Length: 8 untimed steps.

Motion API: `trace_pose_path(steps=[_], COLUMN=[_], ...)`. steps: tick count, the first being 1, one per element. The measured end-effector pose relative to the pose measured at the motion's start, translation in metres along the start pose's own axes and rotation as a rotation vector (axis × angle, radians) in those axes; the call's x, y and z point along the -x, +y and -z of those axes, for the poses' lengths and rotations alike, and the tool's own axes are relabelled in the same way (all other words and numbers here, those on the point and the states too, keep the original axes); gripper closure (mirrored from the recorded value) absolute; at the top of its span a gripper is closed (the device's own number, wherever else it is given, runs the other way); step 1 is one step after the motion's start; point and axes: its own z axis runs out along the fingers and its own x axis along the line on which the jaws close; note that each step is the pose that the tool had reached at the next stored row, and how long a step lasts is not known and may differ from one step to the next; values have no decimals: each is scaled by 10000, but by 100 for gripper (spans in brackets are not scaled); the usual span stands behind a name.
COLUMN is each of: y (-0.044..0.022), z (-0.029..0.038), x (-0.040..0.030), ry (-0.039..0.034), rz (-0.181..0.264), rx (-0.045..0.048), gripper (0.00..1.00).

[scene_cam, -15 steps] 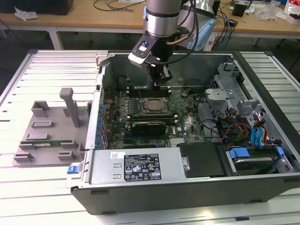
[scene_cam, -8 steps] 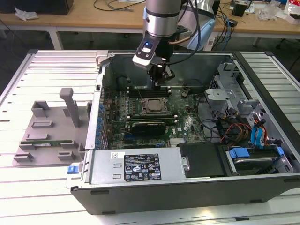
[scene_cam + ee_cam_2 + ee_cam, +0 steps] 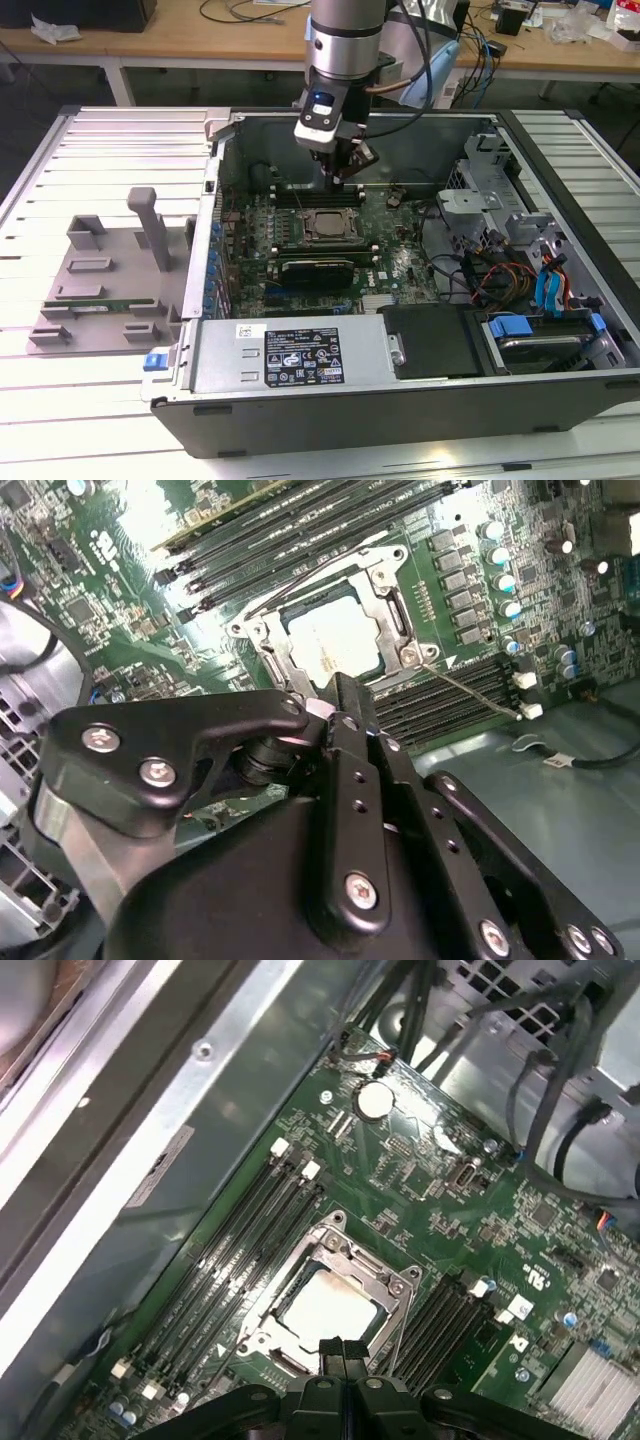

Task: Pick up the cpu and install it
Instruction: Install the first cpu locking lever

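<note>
Memory slots (image 3: 215, 1250) are flanking the socket frame (image 3: 400, 1285); the cpu (image 3: 325, 1310) is sitting seated inside it; the gripper (image 3: 342, 1352) is hovering directly above, fingers pressed together, holding nothing.

cpu (image 3: 327, 1310) seemingly seated in socket (image 3: 330, 1305)

The open computer case (image 3: 400, 300) is viewed from above; the socket (image 3: 335, 645) is framed closely in both wrist views.
</note>
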Motion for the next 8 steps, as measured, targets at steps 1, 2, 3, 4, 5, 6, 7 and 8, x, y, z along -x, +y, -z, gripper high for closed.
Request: trace_pose_path(steps=[1, 2, 3, 4, 5, 6, 7, 8], y=[0, 0, 0, 0, 0, 0, 0, 0], z=[0, 0, 0, 0, 0, 0, 0, 0], x=[0, 0, 0, 0, 0, 0, 0, 0], ry=[-3, -5, -10, -11, -14, -17, -19, -22], rz=[138, 228, 430, 499, 617, 729, 820, 958], rx=[8, 13, 23, 27, 34, 39, 44, 51], gripper=[89, 89, 89, 89, 89, 89, 89, 89])
